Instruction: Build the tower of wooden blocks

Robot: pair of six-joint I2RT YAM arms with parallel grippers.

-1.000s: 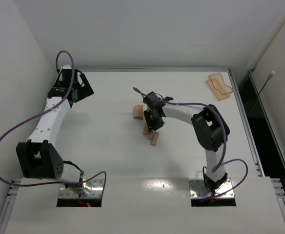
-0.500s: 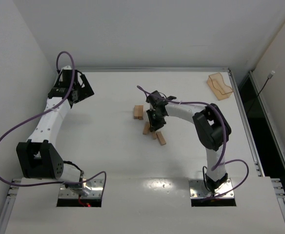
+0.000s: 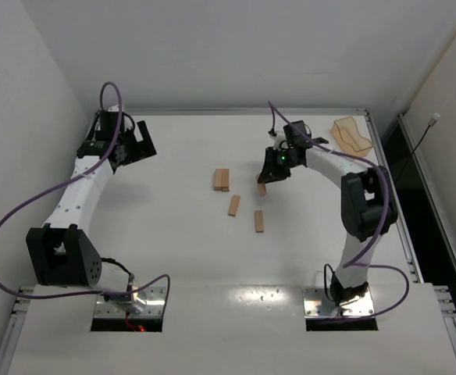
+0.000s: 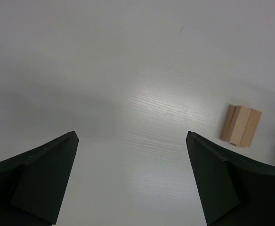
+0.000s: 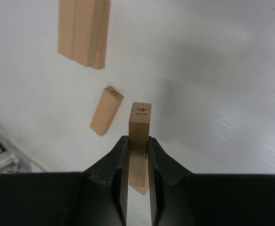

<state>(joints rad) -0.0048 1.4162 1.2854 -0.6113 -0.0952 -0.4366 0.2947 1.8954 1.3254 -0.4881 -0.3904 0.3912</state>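
Observation:
Three wood blocks lie stacked in a small group [image 3: 222, 180] mid-table; the group also shows in the left wrist view [image 4: 241, 125] and the right wrist view [image 5: 83, 30]. Two loose wood blocks lie near it, one [image 3: 234, 205] also in the right wrist view [image 5: 106, 110], the other [image 3: 258, 221] nearer the front. My right gripper [image 3: 268, 176] [image 5: 138, 140] is shut on a wood block marked "14" [image 5: 140, 117], held above the table right of the group. My left gripper [image 3: 138, 142] [image 4: 131, 136] is open and empty at the far left. No crossed tower is in view.
A translucent orange-tan tray [image 3: 351, 137] sits at the far right corner of the white table [image 3: 173, 234]. Walls stand close on the left and at the back. The table's right edge drops off beyond the tray.
My right gripper has lifted from the loose blocks and moved away and to the right with a block in it. One loose block shifted slightly right. The left arm barely moved.

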